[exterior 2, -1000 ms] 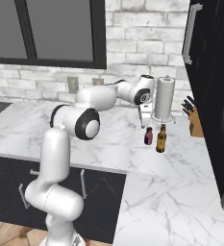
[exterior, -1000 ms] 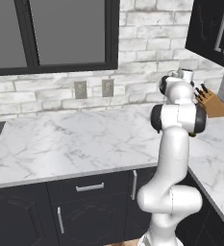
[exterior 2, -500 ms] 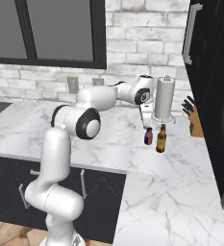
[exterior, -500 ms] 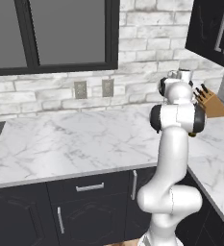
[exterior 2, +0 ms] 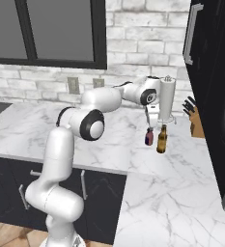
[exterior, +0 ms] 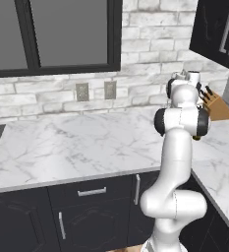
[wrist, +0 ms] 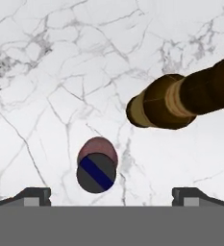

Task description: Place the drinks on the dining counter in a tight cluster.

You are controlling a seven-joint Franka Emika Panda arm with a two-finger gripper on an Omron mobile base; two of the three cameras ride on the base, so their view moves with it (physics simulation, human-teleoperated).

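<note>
Two drinks stand on the marble worktop [exterior 2: 172, 188] below the gripper [exterior 2: 152, 126]: a short maroon bottle [exterior 2: 149, 138] and a taller brown bottle [exterior 2: 161, 139]. From the right base view they sit just beside each other, near the paper-towel roll [exterior 2: 166, 99] and not far from the knife block [exterior 2: 196, 120].

1. Gripper position. The arm reaches forward and points the gripper straight down over the maroon bottle. In the hand view the maroon bottle lies at about 6 o'clock, between the two fingertips [wrist: 31, 196] and nearer the left one, while the brown bottle [wrist: 180, 100] leans out toward 2 o'clock.

2. Jaw state. The jaws are spread wide and hold nothing. This spacing leaves room for them to pass down on either side of the maroon bottle.

3. Reason for the pose. A vertical approach from above appears chosen so that the fingers straddle the maroon bottle without striking the brown one, which stands close at its side.

4. Task status. Judged from this layout, neither visible drink has reached the dining counter; both remain on the corner worktop, and the pick of the maroon bottle is not yet made.

5. Caution. The close brown bottle is the likely collision risk during descent.
</note>
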